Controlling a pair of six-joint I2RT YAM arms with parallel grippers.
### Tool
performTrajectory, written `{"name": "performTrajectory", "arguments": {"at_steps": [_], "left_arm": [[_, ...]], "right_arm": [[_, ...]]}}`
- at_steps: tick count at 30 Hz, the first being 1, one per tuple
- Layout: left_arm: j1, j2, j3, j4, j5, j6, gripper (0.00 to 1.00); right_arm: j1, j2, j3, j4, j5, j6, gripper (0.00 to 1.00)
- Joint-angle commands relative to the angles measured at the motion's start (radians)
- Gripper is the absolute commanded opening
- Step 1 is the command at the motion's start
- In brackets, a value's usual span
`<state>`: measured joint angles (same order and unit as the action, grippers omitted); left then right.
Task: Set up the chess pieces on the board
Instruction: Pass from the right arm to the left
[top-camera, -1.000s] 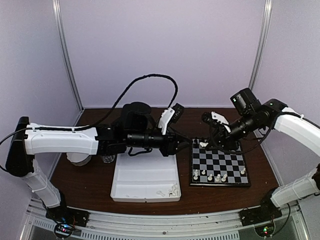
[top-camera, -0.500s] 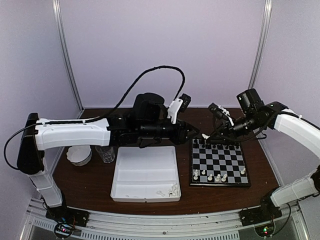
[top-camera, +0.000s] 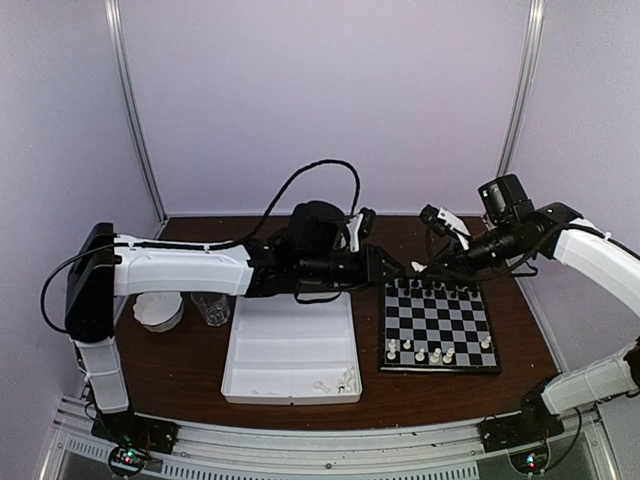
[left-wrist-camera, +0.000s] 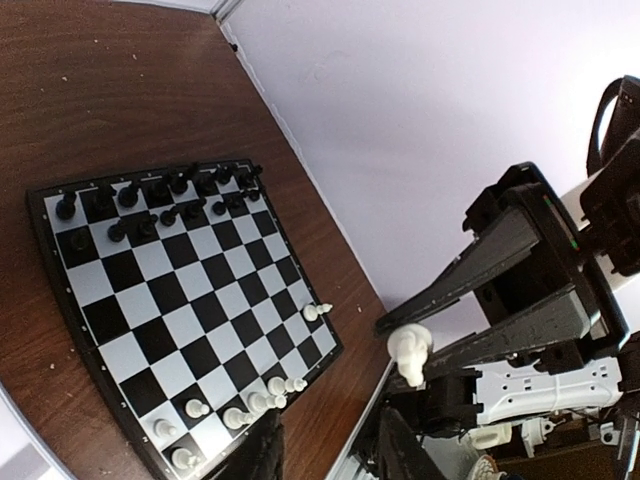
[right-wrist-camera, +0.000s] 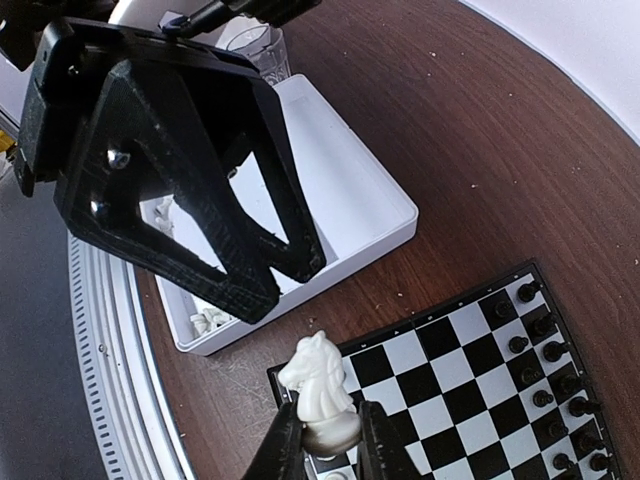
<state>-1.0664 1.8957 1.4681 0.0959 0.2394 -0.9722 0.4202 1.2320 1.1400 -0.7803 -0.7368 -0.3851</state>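
Scanning from the left of the dark wood-grain table (top-camera: 180, 370), I see a small round white dish (top-camera: 158, 310) and a clear tumbler (top-camera: 213, 308) side by side. Next comes a shallow white plastic tray (top-camera: 290, 397) with a few spare white pieces (top-camera: 340, 380) in its near right corner.

My left gripper (top-camera: 398, 268) hangs by the board's far left corner. Its matte black, wedge-shaped fingers (right-wrist-camera: 250, 290) stand apart with nothing between them.

The board (left-wrist-camera: 150, 320) is a flat square of glossy black and pale grey checks inside a thin black rim. It lies just right of the tray. Tiny black chessmen (left-wrist-camera: 160, 200) fill its two far rows. White chessmen (left-wrist-camera: 250, 405) sit unevenly along the near rows, one of them apart toward the right edge.

My right gripper (top-camera: 420, 268) is just beside the left one's tips, clamped on the round base of a smooth white knight (right-wrist-camera: 318, 385). The knight is tipped on its side, its horse head pointing out past the fingertips. It is held in the air, clear of the squares, near the far left corner in the overhead view.
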Motion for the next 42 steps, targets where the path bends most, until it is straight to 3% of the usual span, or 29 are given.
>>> {"name": "performTrajectory", "arguments": {"at_steps": [1,12,22,31,38,40,42], "left_arm": [[0.010,0.034,0.041,0.138,0.046,-0.102,0.33],[0.011,0.098,0.089,0.207,0.059,-0.145,0.29],[0.016,0.129,0.109,0.228,0.053,-0.164,0.11],[0.018,0.173,0.165,0.205,0.087,-0.184,0.11],[0.019,0.180,0.176,0.195,0.086,-0.173,0.02],[0.017,0.180,0.180,0.185,0.082,-0.152,0.00],[0.018,0.180,0.191,0.152,0.078,-0.113,0.00]], "right_arm": [[0.000,-0.023,0.030,0.007,0.044,0.005,0.11],[0.006,-0.019,0.030,0.007,0.053,-0.001,0.12],[0.013,-0.019,0.030,0.008,0.049,-0.002,0.12],[0.017,-0.012,0.027,0.020,0.065,0.005,0.13],[0.017,-0.012,0.023,0.025,0.075,0.011,0.13],[0.017,-0.014,0.023,0.021,0.077,0.009,0.18],[0.012,-0.017,0.036,-0.020,0.065,-0.008,0.32]]}}
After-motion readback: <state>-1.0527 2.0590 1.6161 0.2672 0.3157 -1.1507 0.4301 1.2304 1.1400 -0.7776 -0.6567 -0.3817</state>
